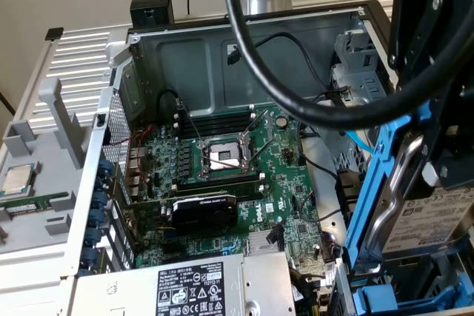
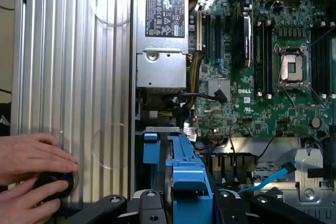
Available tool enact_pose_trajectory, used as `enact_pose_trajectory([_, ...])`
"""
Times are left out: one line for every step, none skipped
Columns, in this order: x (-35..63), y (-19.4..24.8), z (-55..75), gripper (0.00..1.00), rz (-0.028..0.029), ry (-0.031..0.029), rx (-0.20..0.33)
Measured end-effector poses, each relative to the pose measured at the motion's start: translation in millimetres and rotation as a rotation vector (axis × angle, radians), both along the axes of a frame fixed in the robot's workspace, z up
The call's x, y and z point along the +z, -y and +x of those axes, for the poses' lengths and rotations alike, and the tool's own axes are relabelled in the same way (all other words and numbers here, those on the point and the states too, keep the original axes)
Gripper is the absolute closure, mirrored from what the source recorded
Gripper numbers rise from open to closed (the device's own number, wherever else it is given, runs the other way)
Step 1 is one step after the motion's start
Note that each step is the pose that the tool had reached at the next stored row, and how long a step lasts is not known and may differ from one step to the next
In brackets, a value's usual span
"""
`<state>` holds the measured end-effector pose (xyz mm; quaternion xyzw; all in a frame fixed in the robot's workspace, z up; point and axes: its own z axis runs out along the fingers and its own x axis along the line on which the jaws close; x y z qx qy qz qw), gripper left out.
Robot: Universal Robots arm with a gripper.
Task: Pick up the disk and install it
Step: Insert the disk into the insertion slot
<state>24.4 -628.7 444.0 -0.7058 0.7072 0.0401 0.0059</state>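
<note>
**Gripper (image 2: 189,209) clamped on the disk (image 1: 433,216), held on edge at the rim of the open case (image 1: 222,57).**

Exterior view: the disk, silver-grey metal with a white printed label, stands tilted in its bright blue plastic carrier (image 1: 374,183) at the exterior view's right, just beside the case wall. The case's open side leaves the green motherboard (image 1: 289,183) exposed. A thick glossy black cable (image 1: 318,115) arcs across in front of it.

Wrist view: black jointed fingers sit on either side of the carrier, pressed against it. Beyond it lies the boxy metal power supply (image 2: 161,40). A person's hand (image 2: 31,153) rests on a round black knob (image 2: 52,184) against a ribbed grey panel (image 2: 68,77).
</note>
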Motion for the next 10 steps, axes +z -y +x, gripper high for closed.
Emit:
enact_pose_trajectory([-0.1,0.1,0.6,0.63,0.0001,0.0001,0.0])
enact_pose_trajectory([-0.1,0.2,1.2,0.63,0.0002,0.0,0.0])
enact_pose_trajectory([-0.1,0.3,1.3,0.63,0.0001,0.0,0.0])
enact_pose_trajectory([-0.1,0.4,1.3,0.63,0.0002,-0.0001,0.0])
enact_pose_trajectory([-0.1,0.3,1.3,0.63,0.0001,-0.0001,0.0])
enact_pose_trajectory([-0.1,0.4,1.4,0.63,0.0,-0.0001,0.0])
enact_pose_trajectory([-0.2,0.4,1.4,0.63,0.0,-0.0001,0.0])
enact_pose_trajectory([-0.5,0.5,1.4,0.63,-0.0001,-0.0001,0.0])
enact_pose_trajectory([-0.8,0.7,1.4,0.63,0.0002,0.0,0.0])
enact_pose_trajectory([-1.1,0.7,1.4,0.63,0.0002,0.0,0.0])
